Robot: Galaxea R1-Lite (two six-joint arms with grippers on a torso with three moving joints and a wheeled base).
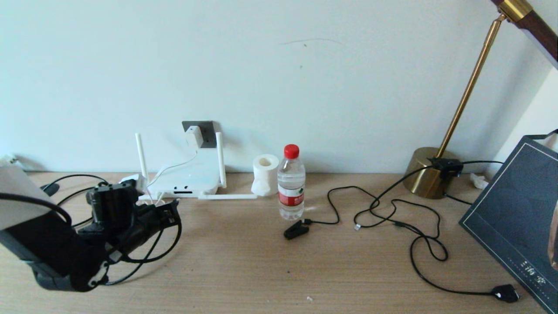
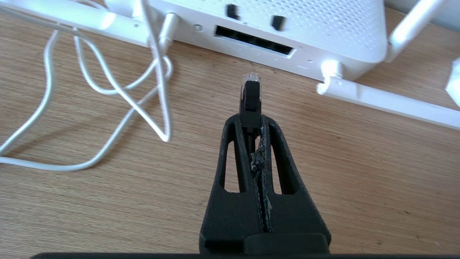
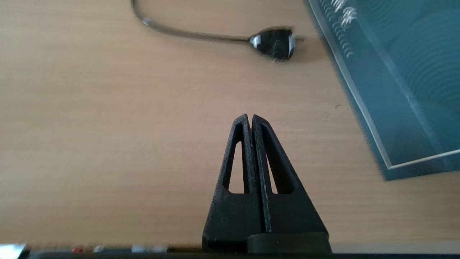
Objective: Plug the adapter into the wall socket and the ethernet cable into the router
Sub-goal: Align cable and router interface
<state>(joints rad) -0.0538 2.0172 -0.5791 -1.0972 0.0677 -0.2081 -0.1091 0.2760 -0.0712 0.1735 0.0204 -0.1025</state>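
Between left pincer [image 2: 251, 124] tips, ethernet cable [image 2: 250, 94] plug

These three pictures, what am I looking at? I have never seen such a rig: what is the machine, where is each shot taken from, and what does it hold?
It is a two-armed robot at a wooden table. The wide picture comes from its head; the other two come from cameras on its wrists, behind the jaws. The left gripper, jaws shut, holds the ethernet cable, plug tip aimed at the router ports, not yet in. The adapter already sits in the wall socket. The right gripper is shut and holds nothing, near a dark folder. Also there: a water bottle, a paper roll, a brass lamp, loose black cords.
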